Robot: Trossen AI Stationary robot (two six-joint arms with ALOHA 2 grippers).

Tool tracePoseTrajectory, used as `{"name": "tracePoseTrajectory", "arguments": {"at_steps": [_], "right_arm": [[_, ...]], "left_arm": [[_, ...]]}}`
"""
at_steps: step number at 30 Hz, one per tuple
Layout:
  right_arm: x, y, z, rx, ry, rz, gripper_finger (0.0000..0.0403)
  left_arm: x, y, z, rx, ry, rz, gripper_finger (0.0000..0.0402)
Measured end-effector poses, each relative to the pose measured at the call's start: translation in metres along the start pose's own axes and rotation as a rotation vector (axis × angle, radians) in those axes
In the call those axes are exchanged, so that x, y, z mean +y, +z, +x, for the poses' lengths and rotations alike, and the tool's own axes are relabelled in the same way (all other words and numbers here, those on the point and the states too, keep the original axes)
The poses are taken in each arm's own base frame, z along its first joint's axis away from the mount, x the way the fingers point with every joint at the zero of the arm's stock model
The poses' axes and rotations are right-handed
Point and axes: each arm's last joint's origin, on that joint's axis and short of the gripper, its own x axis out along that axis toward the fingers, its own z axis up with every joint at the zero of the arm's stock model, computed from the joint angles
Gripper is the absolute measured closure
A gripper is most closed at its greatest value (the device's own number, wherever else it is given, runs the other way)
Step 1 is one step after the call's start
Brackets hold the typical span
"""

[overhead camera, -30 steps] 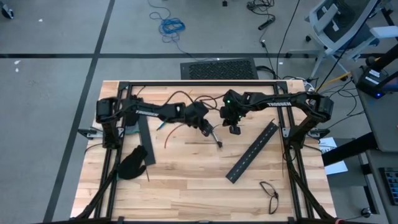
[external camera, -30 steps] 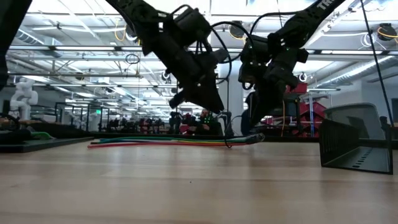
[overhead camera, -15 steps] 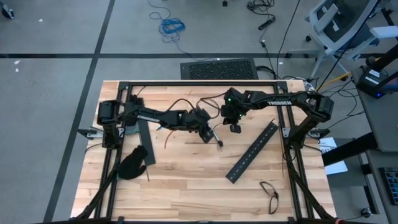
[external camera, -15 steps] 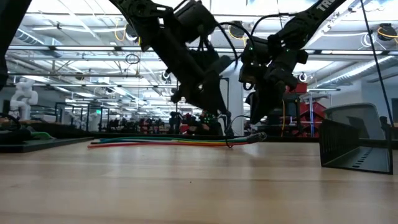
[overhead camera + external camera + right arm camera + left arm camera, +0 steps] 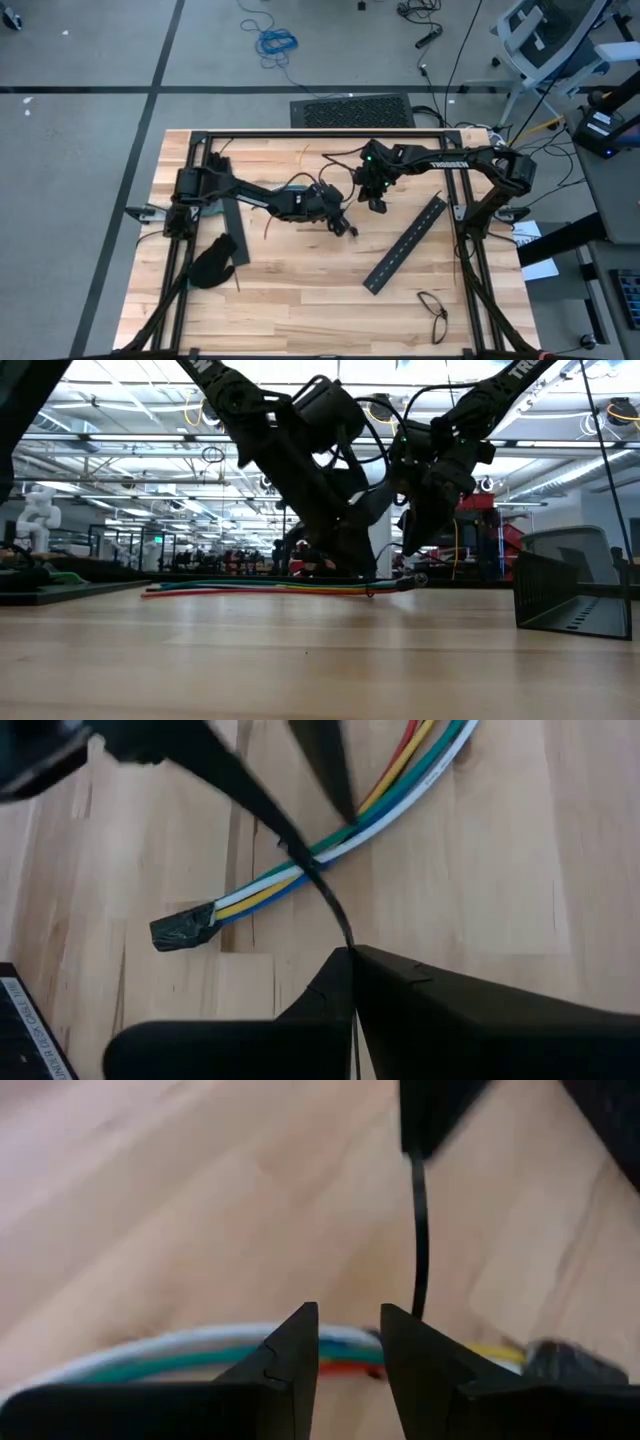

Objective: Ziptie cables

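Centrally in high view: left gripper [image 5: 343, 226] low over table [image 5: 300, 300], fingers [image 5: 290, 1355] narrowly parted, cables [image 5: 200, 1352] running across beneath tips, nothing clamped between them. Right gripper [image 5: 375, 203] just right of it, upper centre of frame, jaws pressed together on ziptie [image 5: 325, 900], which arcs over cables [image 5: 350, 830]. Cable bundle end wrapped in dark tape [image 5: 182, 930]. Black slotted bar [image 5: 405, 243] lies diagonally right of centre; black glove [image 5: 212, 263] lower left

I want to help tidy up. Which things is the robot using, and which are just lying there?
Using:
cables
ziptie, pinched in the right gripper
left gripper, over the cables

Lying about:
black slotted bar
black glove
glasses
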Motion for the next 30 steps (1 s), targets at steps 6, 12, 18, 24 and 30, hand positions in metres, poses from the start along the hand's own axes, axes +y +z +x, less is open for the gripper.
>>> {"name": "tracePoseTrajectory", "arguments": {"at_steps": [6,12,18,24,30], "right_arm": [[0.0,0.0,0.0,-0.003,0.003,0.03,0.0403],[-0.001,0.002,0.0,-0.024,-0.004,0.038,0.0403],[-0.001,0.004,0.0,-0.04,-0.005,0.051,0.0403],[-0.003,0.005,-0.001,-0.05,-0.012,0.05,0.0403],[-0.003,0.005,-0.001,-0.052,-0.016,0.056,0.0403]], "left_arm": [[-0.007,0.002,0.003,-0.02,0.01,0.095,0.0303],[-0.005,0.01,0.003,-0.029,0.025,0.131,0.0304],[-0.02,0.024,-0.006,-0.035,0.014,0.18,0.0304],[-0.03,0.04,-0.019,0.002,0.097,0.235,0.0304],[-0.018,0.04,-0.025,0.051,0.333,0.338,0.0304]]}}
